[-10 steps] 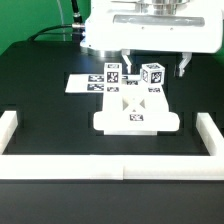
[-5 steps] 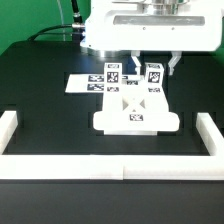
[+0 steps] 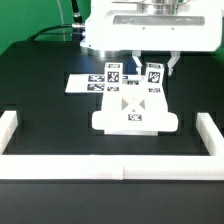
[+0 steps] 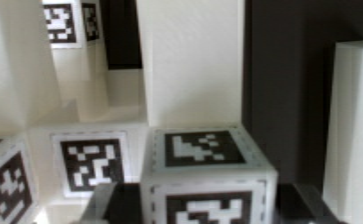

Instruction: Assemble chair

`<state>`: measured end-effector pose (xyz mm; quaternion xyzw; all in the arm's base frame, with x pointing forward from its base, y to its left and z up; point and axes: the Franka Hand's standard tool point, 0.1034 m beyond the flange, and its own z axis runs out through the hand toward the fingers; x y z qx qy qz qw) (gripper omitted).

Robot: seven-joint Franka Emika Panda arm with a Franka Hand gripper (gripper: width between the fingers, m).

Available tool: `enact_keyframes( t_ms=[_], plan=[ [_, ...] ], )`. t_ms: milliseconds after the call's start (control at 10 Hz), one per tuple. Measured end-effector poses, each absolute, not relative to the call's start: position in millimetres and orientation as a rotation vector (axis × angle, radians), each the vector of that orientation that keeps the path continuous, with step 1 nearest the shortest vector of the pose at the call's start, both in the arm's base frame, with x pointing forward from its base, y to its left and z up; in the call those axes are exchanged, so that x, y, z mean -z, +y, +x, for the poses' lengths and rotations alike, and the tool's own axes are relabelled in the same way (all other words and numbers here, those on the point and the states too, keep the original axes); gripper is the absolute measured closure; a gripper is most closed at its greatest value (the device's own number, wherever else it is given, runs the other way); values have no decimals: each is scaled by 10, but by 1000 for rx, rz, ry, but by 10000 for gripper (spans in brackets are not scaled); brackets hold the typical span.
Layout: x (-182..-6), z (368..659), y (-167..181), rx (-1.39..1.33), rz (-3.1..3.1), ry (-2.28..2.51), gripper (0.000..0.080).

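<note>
The chair's flat white panel (image 3: pixel 135 120) lies on the black table mid-scene. A white cube-like block with black-and-white tags (image 3: pixel 154 75) stands at the panel's far right edge. My gripper (image 3: pixel 156 67) hangs straight over this block, with one finger on each side, shut on it. In the wrist view the block (image 4: pixel 204 150) fills the space between the dark fingers (image 4: pixel 125 205), and my gripper (image 4: pixel 210 208) sits low around it. Another tagged chair piece (image 3: pixel 113 76) stands to the block's left in the exterior view and also shows in the wrist view (image 4: pixel 89 160).
The marker board (image 3: pixel 82 84) lies flat left of the tagged pieces. The low white border wall (image 3: pixel 100 166) runs along the front, with side walls at left (image 3: pixel 8 128) and right (image 3: pixel 212 128). Tall white bars (image 4: pixel 181 60) rise beyond the block in the wrist view.
One second ago the fingers stood wide apart beside the block. They have since closed in on it, and the block shifted slightly and squared up. The white panel shifted slightly in the last half second.
</note>
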<state>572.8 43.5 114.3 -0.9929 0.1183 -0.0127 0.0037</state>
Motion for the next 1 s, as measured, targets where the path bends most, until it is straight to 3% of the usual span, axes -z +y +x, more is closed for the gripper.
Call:
enact_keyframes(
  t_ms=[1000],
  plan=[
    [-1142, 5731, 476, 24, -2772, 1400, 512]
  ],
)
